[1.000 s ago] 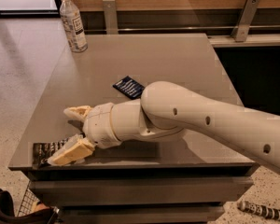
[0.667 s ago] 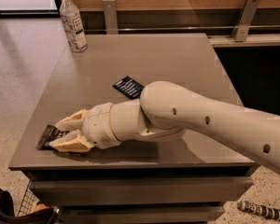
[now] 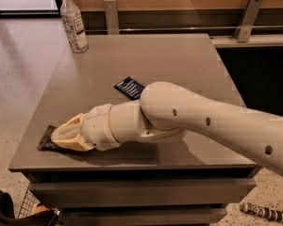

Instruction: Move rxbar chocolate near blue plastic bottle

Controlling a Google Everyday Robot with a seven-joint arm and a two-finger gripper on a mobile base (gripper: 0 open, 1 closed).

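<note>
Camera view looks down on a grey bench (image 3: 179, 60) with a wood-panelled wall behind it. The white arm (image 3: 203, 121) reaches in from the right and runs leftward, low over the front of the bench. The end effector (image 3: 59, 136) sits at the front left corner, down on the surface. Its cream fingers (image 3: 71, 126) are drawn together, closed on the rxbar chocolate (image 3: 45, 140). Only the left end of the dark wrapper shows, sticking out past the fingertips and lying flat just beside the left edge of the bench.

The blue plastic bottle (image 3: 74, 25) stands upright at the far left corner, with its white cap on top and its pale label facing the camera. It is well apart from the bar, with most of the bench's depth between them. A small navy-blue packet (image 3: 129, 87) lies flat near the middle of the bench, just behind the arm's elbow and partly covered by it. On the speckled floor at the lower right lies a dark striped rod (image 3: 264, 213).
</note>
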